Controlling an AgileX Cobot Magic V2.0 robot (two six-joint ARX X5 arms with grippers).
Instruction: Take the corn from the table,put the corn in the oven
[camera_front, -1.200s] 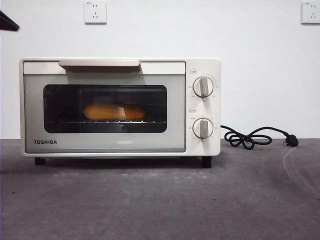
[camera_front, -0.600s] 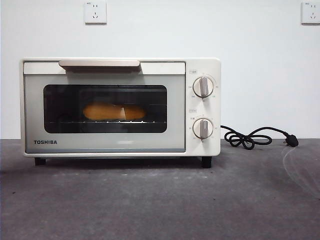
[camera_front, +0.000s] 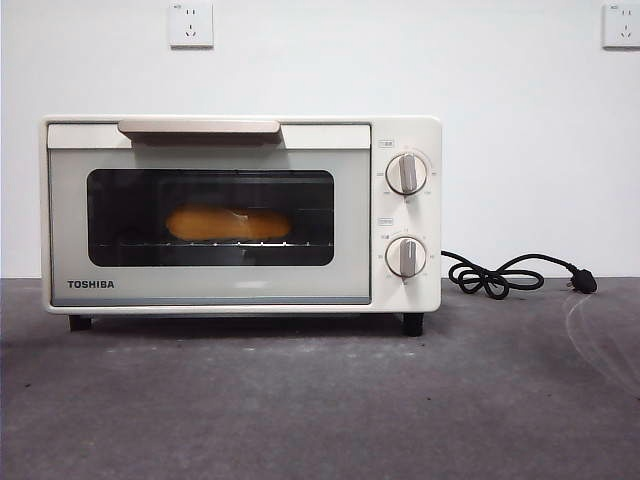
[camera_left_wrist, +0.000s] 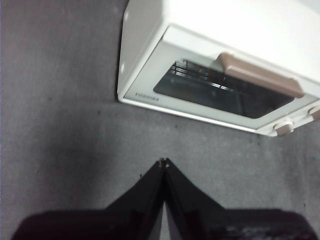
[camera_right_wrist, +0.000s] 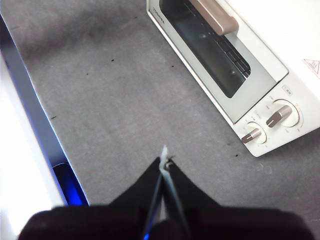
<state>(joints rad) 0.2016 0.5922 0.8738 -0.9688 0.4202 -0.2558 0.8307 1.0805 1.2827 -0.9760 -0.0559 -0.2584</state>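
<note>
- Corn (camera_front: 228, 222) lies lengthwise on the wire rack inside the oven (camera_front: 240, 214), seen through the dark glass door (camera_front: 210, 216). Door is shut, beige handle (camera_front: 198, 126) along its top edge.
- Oven stands on the table (camera_front: 320, 400), TOSHIBA lettering at the lower corner of the door, two round knobs (camera_front: 406, 173) one above the other on the panel beside it.
- Black cord (camera_front: 505, 275) lies coiled on the table beside the oven on the knob side, plug at its far end.
- My left gripper (camera_left_wrist: 163, 161): jaws pressed together, tips meeting, nothing between them. It hangs above bare table in front of the oven's door, well apart from it.
- My right gripper (camera_right_wrist: 164, 159): jaws closed tip to tip, empty. It hangs over the table in front of the oven, nearer the knob end, not touching it.
- Neither of my arms shows in the front view.
- Two white wall sockets (camera_front: 191, 24) on the wall behind the oven.
</note>
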